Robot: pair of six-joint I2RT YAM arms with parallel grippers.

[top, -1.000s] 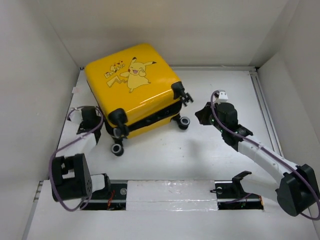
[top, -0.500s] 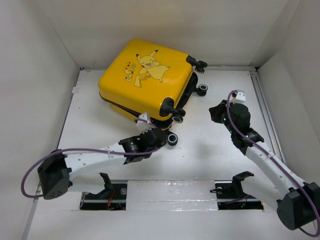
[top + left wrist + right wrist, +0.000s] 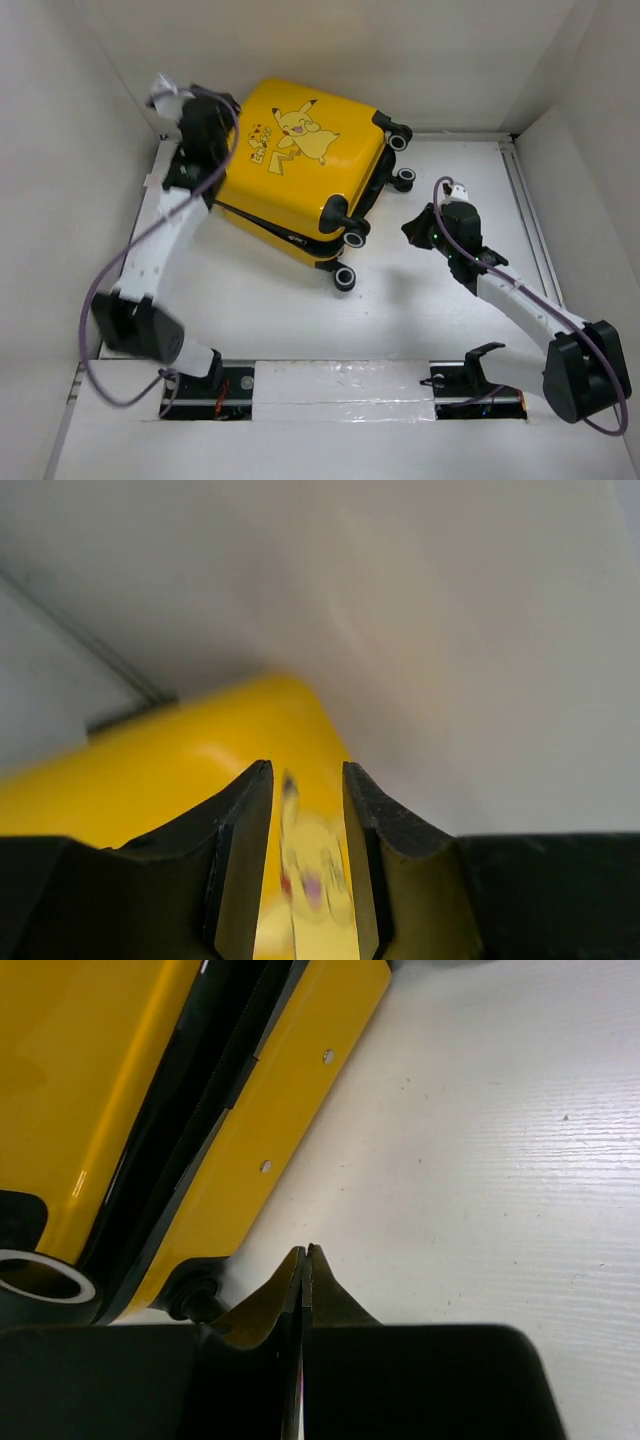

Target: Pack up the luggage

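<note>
Two arms are flanking the suitcase (image 3: 300,160), which is lying flat toward the far left of the table (image 3: 250,300), its wheels pointing right and near. The left gripper (image 3: 305,778) is hovering over its far-left corner, jaws slightly apart and gripping nothing. The right gripper (image 3: 304,1255) is hanging just beside the wheeled end, jaws pressed together, empty. The shells are sitting one on the other, so packing seems largely done; whether the zip is fully closed, I cannot tell.
</note>
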